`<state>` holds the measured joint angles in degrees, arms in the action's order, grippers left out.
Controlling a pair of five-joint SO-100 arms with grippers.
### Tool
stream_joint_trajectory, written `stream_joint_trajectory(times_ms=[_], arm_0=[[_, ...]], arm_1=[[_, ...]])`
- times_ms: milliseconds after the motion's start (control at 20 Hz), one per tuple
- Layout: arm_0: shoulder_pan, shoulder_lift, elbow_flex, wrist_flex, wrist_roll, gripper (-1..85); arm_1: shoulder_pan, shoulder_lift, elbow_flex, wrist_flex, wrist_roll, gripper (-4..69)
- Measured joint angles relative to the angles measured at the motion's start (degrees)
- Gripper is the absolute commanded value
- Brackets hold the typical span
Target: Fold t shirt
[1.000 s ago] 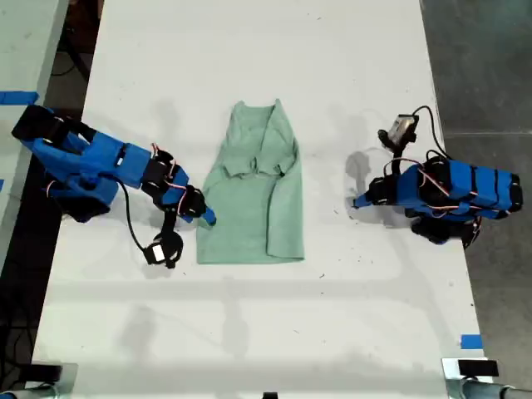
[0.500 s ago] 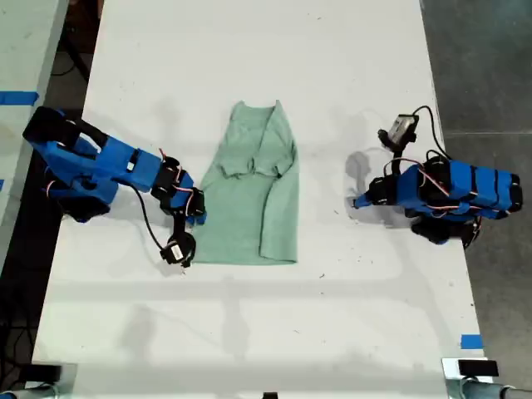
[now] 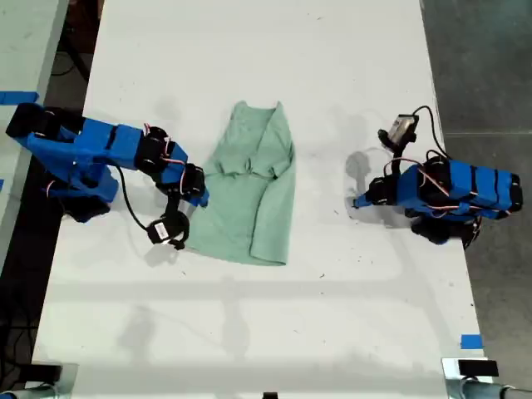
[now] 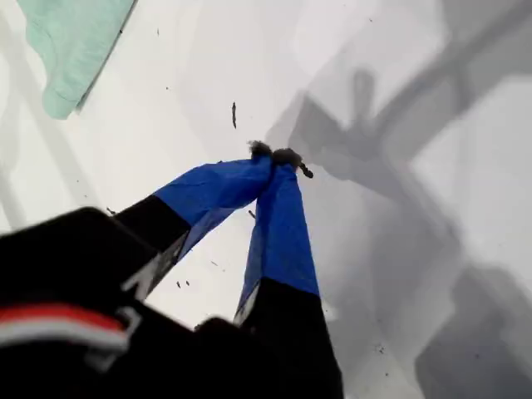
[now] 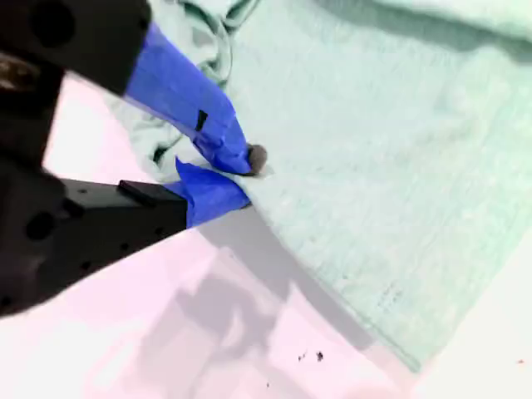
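The second gripper [image 5: 237, 179] pinches the side edge of the t shirt [image 5: 374, 166] between its blue jaw tips, the cloth lifted slightly off the white table [image 5: 125, 332] at that point. In the exterior view this gripper [image 3: 199, 198] sits at the shirt's edge toward that view's left, at the end of the blue arm [image 3: 91, 154] reaching in from the left. The t shirt [image 3: 249, 187] lies near the middle of the table [image 3: 249, 332], partly folded, with its lower part skewed toward the exterior view's left. The first gripper [image 4: 278, 158] has its jaws closed tip to tip on nothing, poised over bare table; a corner of the shirt [image 4: 71, 41] shows well apart from it. In the exterior view this gripper [image 3: 357, 202] rests at the right, clear of the shirt.
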<state>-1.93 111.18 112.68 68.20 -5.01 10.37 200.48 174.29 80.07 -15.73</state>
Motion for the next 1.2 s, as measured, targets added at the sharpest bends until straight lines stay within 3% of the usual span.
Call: stream_joint_trajectory(times_ms=[300, 350, 450, 600, 800, 1050, 1200], arm_0=[[-1.6, -20.4, -24.5, -0.9, 10.4, 0.1], [-1.6, -27.7, -31.6, -0.8, 11.8, 2.0], [-1.6, -43.8, -47.5, -0.5, 13.8, 19.0], [-1.6, -56.1, -57.7, -1.9, 15.3, 20.3], [-1.6, -53.9, -58.8, 2.9, 16.6, 0.1], [-2.3, -30.9, -54.1, 15.5, 15.4, 0.1], [-5.7, -8.2, -36.5, 14.4, 13.1, 0.1]], arm_1=[[0.0, 0.0, 0.0, 0.0, 0.0, -0.4], [0.0, 0.0, 0.0, 0.0, 0.0, -0.4], [0.0, 0.0, 0.1, 0.0, 0.0, -0.4], [0.0, 0.0, 0.1, 0.0, 0.0, -0.4], [0.0, 0.0, 0.1, 0.0, 0.0, -0.4], [0.0, 0.0, 0.1, 0.0, 0.0, -0.4], [0.0, 0.0, 0.1, 0.0, 0.0, -0.4]])
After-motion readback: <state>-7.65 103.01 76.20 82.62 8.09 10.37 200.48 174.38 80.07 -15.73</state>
